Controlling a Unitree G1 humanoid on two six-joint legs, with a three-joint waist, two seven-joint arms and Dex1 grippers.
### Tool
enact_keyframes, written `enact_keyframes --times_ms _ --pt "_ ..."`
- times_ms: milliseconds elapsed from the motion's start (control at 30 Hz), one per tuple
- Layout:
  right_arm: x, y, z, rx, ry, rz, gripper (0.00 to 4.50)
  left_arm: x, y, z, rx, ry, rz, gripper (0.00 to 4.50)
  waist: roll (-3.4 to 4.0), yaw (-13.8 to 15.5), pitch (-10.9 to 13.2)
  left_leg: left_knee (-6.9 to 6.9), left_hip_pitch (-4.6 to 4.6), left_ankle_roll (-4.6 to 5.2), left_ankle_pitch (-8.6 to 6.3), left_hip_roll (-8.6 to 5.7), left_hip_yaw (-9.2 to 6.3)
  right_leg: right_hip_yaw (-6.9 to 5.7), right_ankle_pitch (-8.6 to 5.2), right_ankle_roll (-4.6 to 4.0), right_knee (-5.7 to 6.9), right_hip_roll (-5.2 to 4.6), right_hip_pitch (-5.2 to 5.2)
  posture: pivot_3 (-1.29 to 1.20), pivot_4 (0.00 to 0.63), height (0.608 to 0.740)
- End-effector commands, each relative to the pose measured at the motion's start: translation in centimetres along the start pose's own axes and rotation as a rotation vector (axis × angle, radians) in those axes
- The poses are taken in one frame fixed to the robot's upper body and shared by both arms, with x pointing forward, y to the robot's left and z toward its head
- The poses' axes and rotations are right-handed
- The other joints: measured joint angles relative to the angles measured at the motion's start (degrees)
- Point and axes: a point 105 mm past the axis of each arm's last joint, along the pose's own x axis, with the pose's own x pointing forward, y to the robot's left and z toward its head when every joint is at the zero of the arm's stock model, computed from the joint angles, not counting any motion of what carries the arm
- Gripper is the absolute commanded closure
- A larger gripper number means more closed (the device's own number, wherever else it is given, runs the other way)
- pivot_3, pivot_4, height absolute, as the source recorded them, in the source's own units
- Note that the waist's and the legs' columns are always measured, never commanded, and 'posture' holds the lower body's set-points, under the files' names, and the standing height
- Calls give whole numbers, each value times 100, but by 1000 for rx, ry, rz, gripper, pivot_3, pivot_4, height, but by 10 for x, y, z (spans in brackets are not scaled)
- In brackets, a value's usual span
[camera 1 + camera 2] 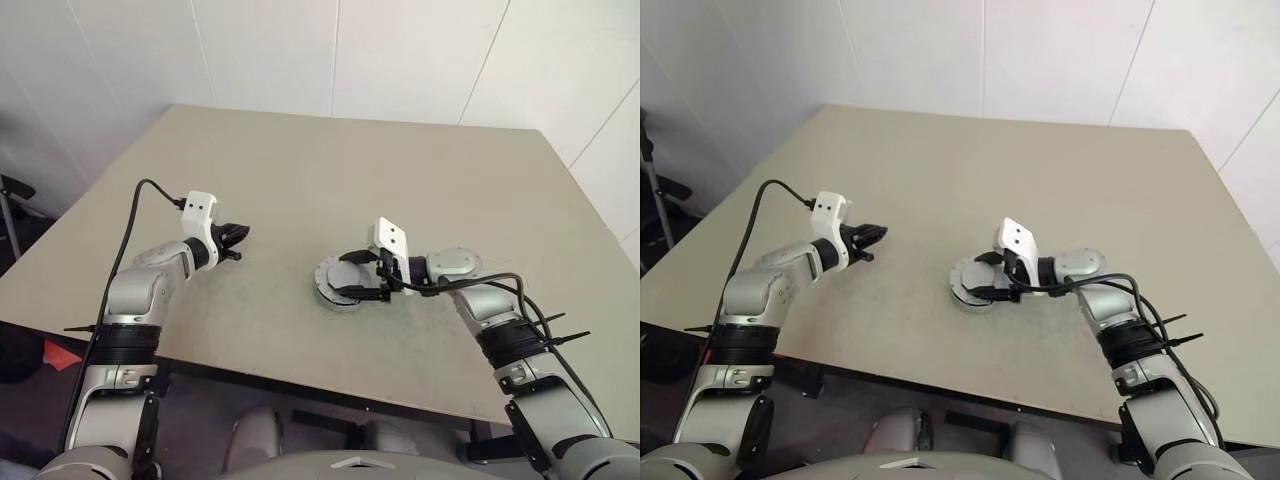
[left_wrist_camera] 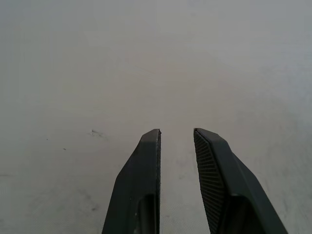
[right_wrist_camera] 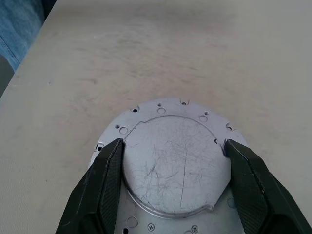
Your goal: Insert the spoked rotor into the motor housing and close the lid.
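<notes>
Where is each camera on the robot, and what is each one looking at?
Left eye view: on the head, looking down over the beige table; both arms show.
Right eye view: beside it, same scene; both share the round grey metal lid, held at the housing.
Left wrist view: on the left wrist, looking along the left gripper fingers, slightly apart, at bare table.
Right wrist view: on the right wrist, looking along the right gripper fingers, which straddle the lid.
</notes>
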Motion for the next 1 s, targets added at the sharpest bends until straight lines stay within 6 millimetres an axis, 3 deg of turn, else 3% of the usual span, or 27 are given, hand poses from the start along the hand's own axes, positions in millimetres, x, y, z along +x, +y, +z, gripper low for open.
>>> enact_keyframes --times_ms 33,1000 --pt "-11 -3 5 -7 -14 -8 1350 -1 -2 11 33 -36 -5 3348 0 0 0 0 -1 0 0 0 0 0 0 0 0 0 -1 0 0 740" --pt "-13 6 -9 -78 86 53 1350 -1 0 11 33 -35 2 3348 0 5 0 1 -7 15 -9 -6 0 0 0 -1 -8 -3 0 0 0 740"
